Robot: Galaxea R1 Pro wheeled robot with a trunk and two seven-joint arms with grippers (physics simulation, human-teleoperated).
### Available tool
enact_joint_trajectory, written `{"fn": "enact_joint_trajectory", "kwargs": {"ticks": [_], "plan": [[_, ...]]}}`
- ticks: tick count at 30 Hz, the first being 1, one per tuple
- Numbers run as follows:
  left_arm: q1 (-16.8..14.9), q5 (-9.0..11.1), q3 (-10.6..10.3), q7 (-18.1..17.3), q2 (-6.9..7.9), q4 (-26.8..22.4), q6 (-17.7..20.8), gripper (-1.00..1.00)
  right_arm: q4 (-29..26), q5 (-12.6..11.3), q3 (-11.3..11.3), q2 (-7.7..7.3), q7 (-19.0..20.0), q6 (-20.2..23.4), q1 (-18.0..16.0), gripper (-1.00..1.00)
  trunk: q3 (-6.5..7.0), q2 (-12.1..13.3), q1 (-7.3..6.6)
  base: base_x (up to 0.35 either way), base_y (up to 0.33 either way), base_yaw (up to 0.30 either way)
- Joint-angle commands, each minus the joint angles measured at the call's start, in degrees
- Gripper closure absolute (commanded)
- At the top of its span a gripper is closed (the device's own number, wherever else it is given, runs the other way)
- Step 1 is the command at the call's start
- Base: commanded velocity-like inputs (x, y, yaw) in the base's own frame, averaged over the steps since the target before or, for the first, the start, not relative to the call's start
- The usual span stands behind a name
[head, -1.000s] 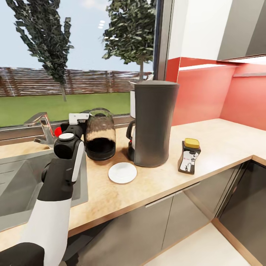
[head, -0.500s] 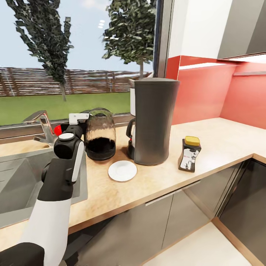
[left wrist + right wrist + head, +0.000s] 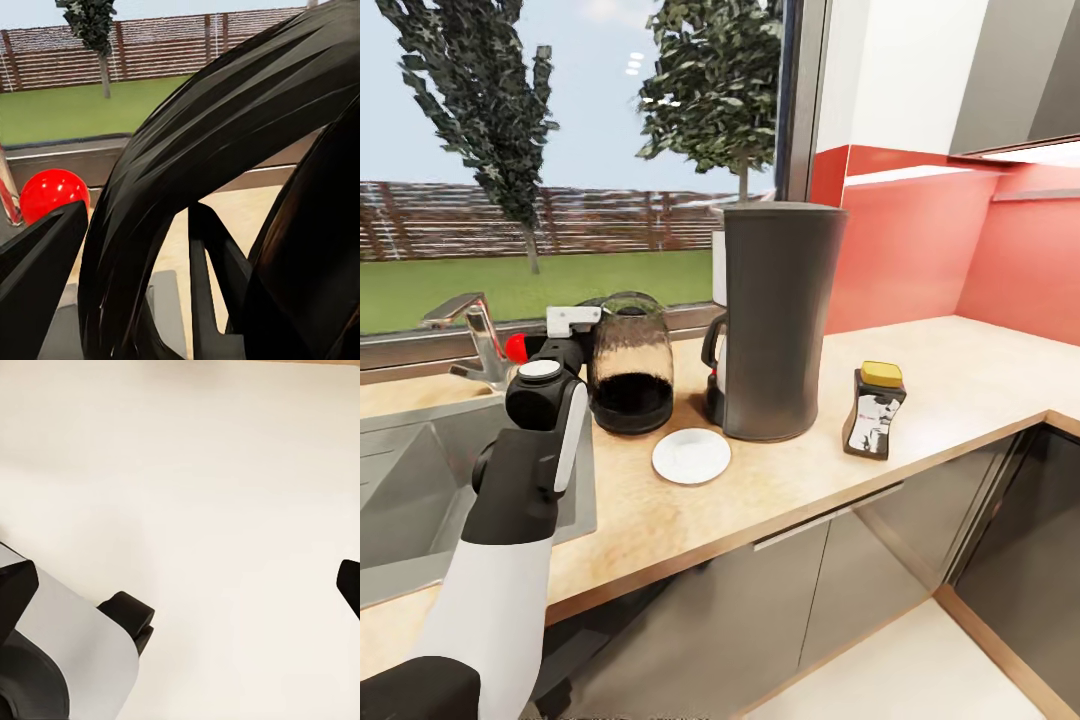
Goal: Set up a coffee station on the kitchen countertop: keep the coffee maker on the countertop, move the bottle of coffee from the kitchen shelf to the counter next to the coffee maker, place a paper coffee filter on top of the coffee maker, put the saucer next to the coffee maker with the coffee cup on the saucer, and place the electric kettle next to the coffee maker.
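The tall dark grey coffee maker (image 3: 780, 320) stands on the tan kitchen countertop (image 3: 950, 390). The bottle of coffee (image 3: 873, 410) stands to its right and the white saucer (image 3: 691, 456) lies bare in front of it. The glass electric kettle (image 3: 630, 365) is left of the machine, by the sink. My left gripper (image 3: 582, 345) is shut on its black handle (image 3: 157, 195), mostly hidden behind my wrist. My right gripper (image 3: 180, 585) hangs open over pale floor. The coffee cup and paper coffee filter are out of view.
The grey sink (image 3: 420, 500), its faucet (image 3: 470, 325) and a red ball (image 3: 516, 349) lie left of the kettle. A white thing (image 3: 718, 270) is half hidden behind the coffee maker. A thin wall shelf (image 3: 1040, 202) juts from the red wall.
The whole picture has slid up a little, so the camera moved. The kettle and my left arm kept their place in the picture, ending slightly nearer the saucer.
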Motion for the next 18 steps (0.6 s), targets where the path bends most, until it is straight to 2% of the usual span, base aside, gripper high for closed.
{"fn": "enact_joint_trajectory", "kwargs": {"ticks": [1, 13, 18], "plan": [[-0.06, -0.75, -0.08, 0.0, 0.0, -0.06, 0.38, 1.0, 0.04, -0.6, 0.36, -0.06, 0.15, -0.13, -0.06, -1.0, -0.24, -0.45, 0.22, 0.0, 0.0, 0.0], [-0.06, -0.75, 0.0, 0.0, 0.0, -0.06, 0.38, 1.0, 0.04, -0.6, 0.36, -0.06, 0.15, -0.14, -0.06, -1.0, -0.24, -0.45, 0.22, 0.0, 0.0, 0.0], [-0.06, -0.75, 0.01, -0.01, 0.0, -0.06, 0.38, 1.0, 0.04, -0.6, 0.36, -0.06, 0.15, -0.13, -0.06, -1.0, -0.78, -1.65, 0.88, 0.0, 0.0, 0.0]]}}
